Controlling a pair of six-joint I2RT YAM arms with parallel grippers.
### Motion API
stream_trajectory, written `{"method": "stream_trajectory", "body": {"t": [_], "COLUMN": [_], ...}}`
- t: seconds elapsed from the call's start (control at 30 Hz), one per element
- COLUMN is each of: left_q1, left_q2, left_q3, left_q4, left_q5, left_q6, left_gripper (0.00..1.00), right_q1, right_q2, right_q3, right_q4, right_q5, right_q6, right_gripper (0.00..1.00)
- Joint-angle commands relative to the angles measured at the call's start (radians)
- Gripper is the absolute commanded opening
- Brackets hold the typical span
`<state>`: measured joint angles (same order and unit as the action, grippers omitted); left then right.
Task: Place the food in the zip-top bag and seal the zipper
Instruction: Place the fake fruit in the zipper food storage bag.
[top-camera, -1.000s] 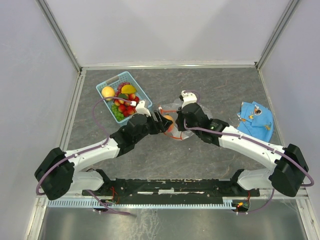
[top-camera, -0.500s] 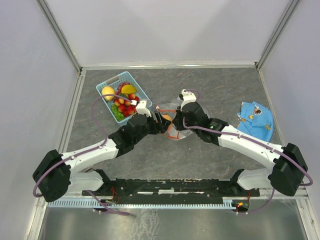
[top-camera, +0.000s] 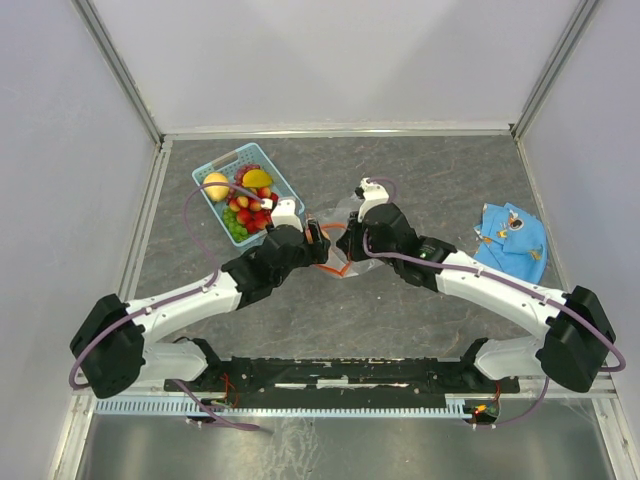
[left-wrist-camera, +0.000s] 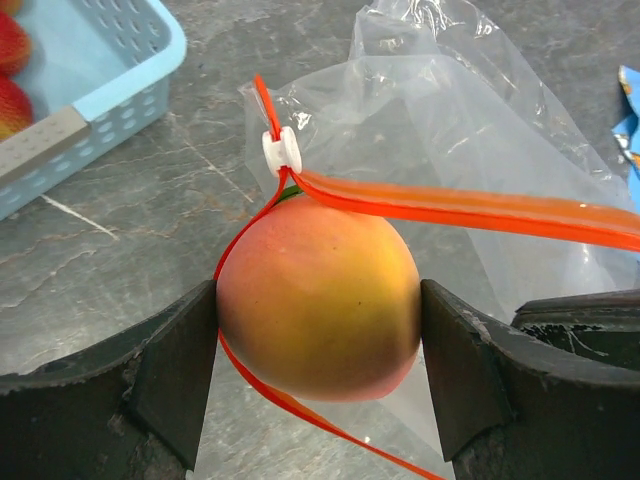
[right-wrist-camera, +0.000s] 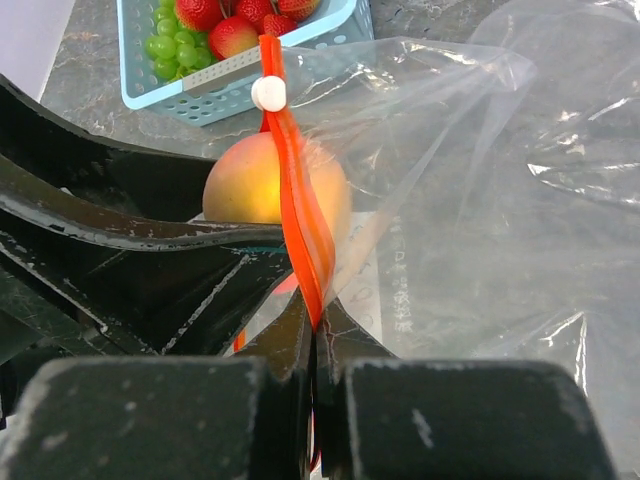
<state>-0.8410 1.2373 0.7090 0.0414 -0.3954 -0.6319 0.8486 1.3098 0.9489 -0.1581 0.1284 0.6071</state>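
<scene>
Your left jaws pinch the round orange-yellow toy peach (left-wrist-camera: 318, 297), right at the mouth of the crinkly clear plastic bag (left-wrist-camera: 470, 120). Your right jaws are pressed together on its red-orange zipper strip (right-wrist-camera: 298, 230), and the pocket lies straight ahead of the left jaws.

Readable text: none that I can make out in any view.
zip-top bag (right-wrist-camera: 470, 150): my right wrist view shows a printed patch (right-wrist-camera: 398, 268) with faint grey lines, too blurred to read.
</scene>
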Motion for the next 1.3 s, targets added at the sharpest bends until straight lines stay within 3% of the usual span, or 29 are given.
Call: {"method": "stream_trajectory", "body": {"t": [0.0, 0.17, 0.37, 0.63, 0.8, 0.97, 1.27], "left_q1": [-0.01, -0.011, -0.012, -0.013, -0.015, -0.015, -0.015], "left_q2": [0.001, -0.033, -0.118, -0.086, -0.068, -0.062, -0.181], "left_q3": [0.069, 0.076, 0.032, 0.016, 0.021, 0.043, 0.071], "left_q4": [-0.105, -0.164, -0.057, 0.013, 0.02, -0.029, -0.151], "left_q5": [-0.164, -0.22, -0.046, 0.08, 0.076, 0.047, 0.017], "left_q6": [0.05, 0.054, 0.05, 0.015, 0.009, 0.002, -0.004], "left_gripper": [0.62, 0.66, 0.69, 0.7, 0.74, 0.87, 0.95], "right_q1": [0.001, 0.001, 0.001, 0.001, 0.001, 0.001, 0.0], "right_q2": [-0.026, -0.026, -0.001, 0.01, 0.012, -0.002, -0.014], "right_q3": [-0.005, -0.03, -0.022, -0.018, -0.021, -0.033, -0.037], "right_q4": [0.06, 0.077, 0.1, 0.121, 0.125, 0.119, 0.101], "right_q5": [0.005, 0.033, -0.001, -0.014, -0.025, -0.018, 0.01], "right_q6": [0.011, 0.015, 0.025, 0.032, 0.035, 0.032, 0.012], "right_gripper": [0.01, 0.02, 0.02, 0.02, 0.02, 0.02, 0.02]}}
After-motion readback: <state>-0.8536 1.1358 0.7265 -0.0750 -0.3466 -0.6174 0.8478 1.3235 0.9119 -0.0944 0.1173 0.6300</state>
